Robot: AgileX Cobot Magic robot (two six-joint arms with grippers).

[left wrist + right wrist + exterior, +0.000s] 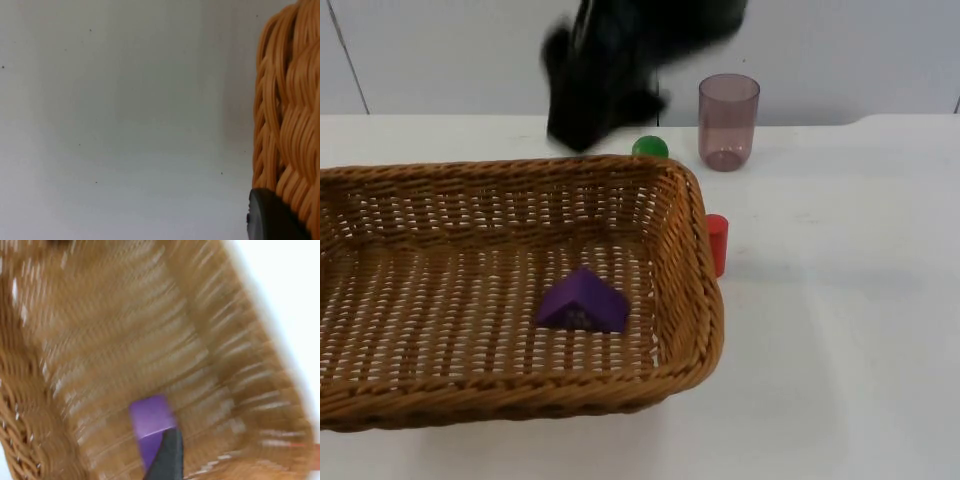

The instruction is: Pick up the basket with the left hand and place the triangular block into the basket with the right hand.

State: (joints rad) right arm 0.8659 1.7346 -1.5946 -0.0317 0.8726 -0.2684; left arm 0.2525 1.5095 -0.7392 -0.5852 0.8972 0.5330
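The right tool (pixel 582 135) hangs as a dark blur above the far rim of the basket (pixel 705 300), near the partition wall; whether its fingers are spread or pressed together cannot be told. In the right wrist view one black fingertip (pixel 165 457) stands over the purple block (pixel 149 421) and the woven floor of the basket (pixel 100 340).

The left tool (pixel 272 220) sits at the basket's woven rim (pixel 287 110), one black fingertip touching the wicker, with bare white desk (pixel 125 125) beside it; its state cannot be made out either.

The triangular block (pixel 583 301), purple, lies inside the basket on its floor, toward the right end wall.

Outside the basket on the desk (pixel 840 350), a red cylinder (pixel 717 243) stands just beside the right wall. A green ball (pixel 649 147) lies just behind the far rim, and a tinted see-through cup (pixel 728 121) stands upright near it.
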